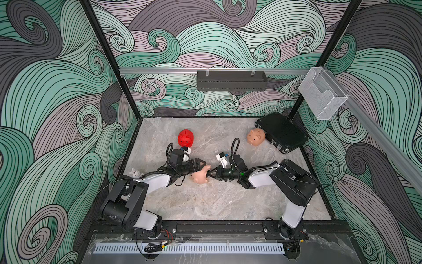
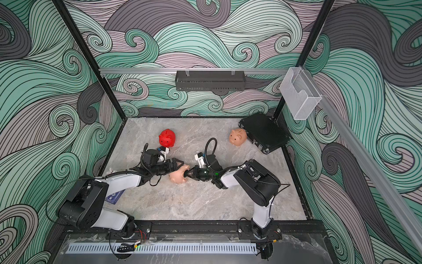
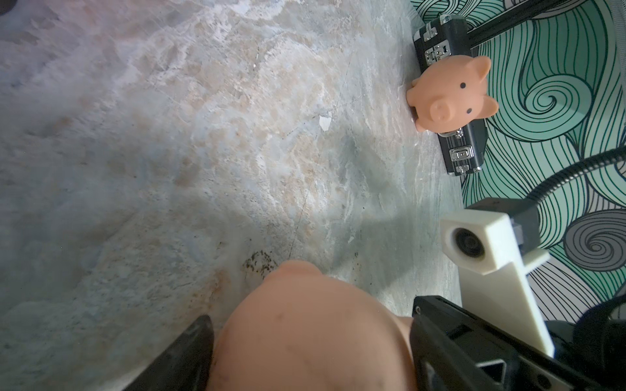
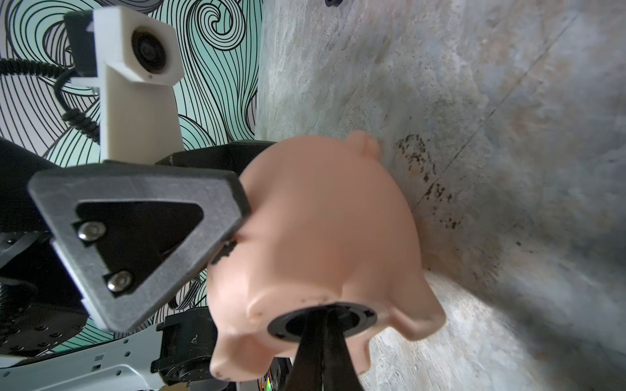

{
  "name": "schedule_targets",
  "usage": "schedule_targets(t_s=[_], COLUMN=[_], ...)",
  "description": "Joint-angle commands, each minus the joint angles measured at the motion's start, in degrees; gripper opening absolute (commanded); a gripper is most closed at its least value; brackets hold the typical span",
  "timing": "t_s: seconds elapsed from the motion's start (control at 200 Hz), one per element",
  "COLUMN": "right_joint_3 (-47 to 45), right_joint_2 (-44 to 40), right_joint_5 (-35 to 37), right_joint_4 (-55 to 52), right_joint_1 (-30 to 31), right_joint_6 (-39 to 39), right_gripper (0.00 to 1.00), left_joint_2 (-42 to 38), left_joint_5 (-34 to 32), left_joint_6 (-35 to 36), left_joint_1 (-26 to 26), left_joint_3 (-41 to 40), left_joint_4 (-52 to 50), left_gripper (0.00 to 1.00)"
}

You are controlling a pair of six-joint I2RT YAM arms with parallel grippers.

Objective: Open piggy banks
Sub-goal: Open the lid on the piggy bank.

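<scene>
A peach-pink piggy bank [image 1: 201, 176] [image 2: 178, 177] lies on its side at mid-table, and my left gripper [image 1: 198, 170] [image 3: 313, 352] is shut on its body, one finger [image 3: 189, 355] on each flank. Its belly faces my right gripper [image 1: 207, 174] [image 4: 321, 316], which is shut, its joined tips pushed into the hollow of the black round plug [image 4: 321, 321] in the belly of that pig [image 4: 325, 220]. The red piggy bank [image 1: 186, 138] [image 2: 167, 138] stands behind the left arm. Another peach piggy bank [image 1: 256, 136] [image 3: 447, 94] stands at the back right.
A flat black case [image 1: 283, 131] [image 3: 443, 40] lies in the back right corner, just to the right of the far peach pig. A small white toy [image 1: 135, 172] sits by the left wall. A black tray [image 1: 231, 80] hangs on the back rail.
</scene>
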Motion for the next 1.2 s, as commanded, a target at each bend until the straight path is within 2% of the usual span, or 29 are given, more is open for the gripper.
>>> schedule_targets(t_s=[0.0,0.44,0.7,0.826,0.911,1.196], right_joint_3=[1.33,2.31,2.41,-0.23,-0.07,1.65], right_joint_2=[-0.61,-0.5,-1.93,-3.03,-4.08,-5.42], right_joint_5=[2.34,6.68,11.67,16.68,18.49,19.68], right_joint_4=[1.36,2.09,0.1,4.81,3.94,0.82], right_joint_1=[0.46,0.73,1.6,2.03,2.3,4.33], right_joint_6=[-2.15,-8.06,-18.74,-23.41,-28.0,-39.85], right_gripper=[0.0,0.0,0.0,0.0,0.0,0.0], left_joint_2=[2.1,1.96,3.98,5.47,5.47,7.23], left_joint_5=[2.46,2.76,4.34,5.05,4.14,4.72], left_joint_6=[1.4,1.85,2.42,3.49,4.22,3.88], left_joint_1=[-1.57,-1.5,-1.55,-1.56,-1.56,-1.55], left_joint_3=[-1.92,-1.52,-1.46,-0.74,-0.55,-0.31], left_joint_4=[-11.7,-11.79,-10.1,-10.72,-11.59,-10.1], left_gripper=[0.85,0.86,0.86,0.86,0.86,0.86])
